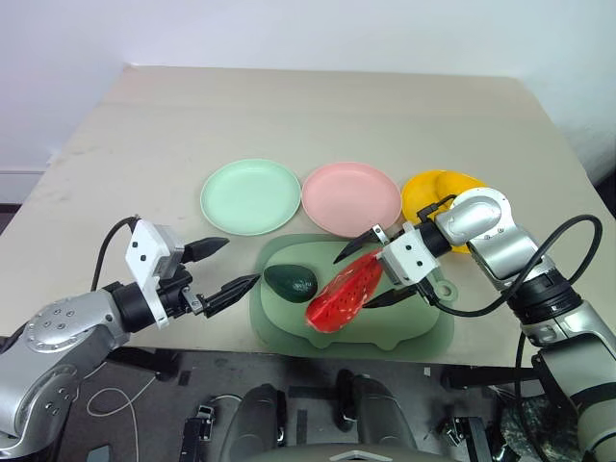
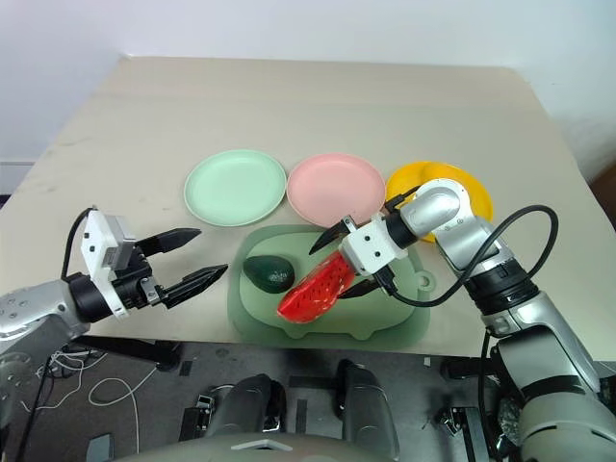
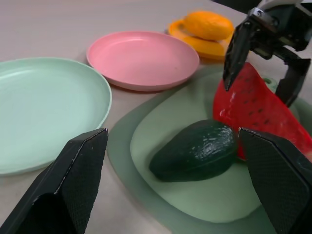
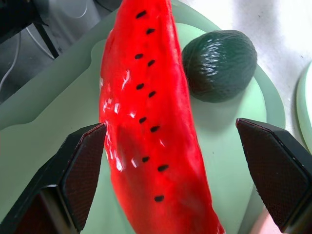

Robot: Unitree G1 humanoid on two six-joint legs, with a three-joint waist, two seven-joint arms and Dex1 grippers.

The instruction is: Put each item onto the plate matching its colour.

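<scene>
The red watermelon wedge (image 1: 343, 295) lies tilted on the pale green pig-shaped tray (image 1: 414, 332), beside the dark green avocado (image 1: 291, 281). My right gripper (image 1: 373, 272) is open and straddles the wedge's upper end, one finger on each side with a gap showing in the right wrist view. The yellow-orange mango (image 3: 209, 24) rests on the yellow-orange plate (image 1: 431, 185). Behind the tray, the mint green plate (image 1: 250, 195) and the pink plate (image 1: 350, 197) hold nothing. My left gripper (image 1: 241, 262) is open and empty, left of the tray, pointing toward the avocado.
The three plates stand in a row just behind the tray, with bare tan tabletop (image 1: 318, 106) beyond them. The tray sits at the table's near edge. My right arm reaches over the front of the yellow-orange plate.
</scene>
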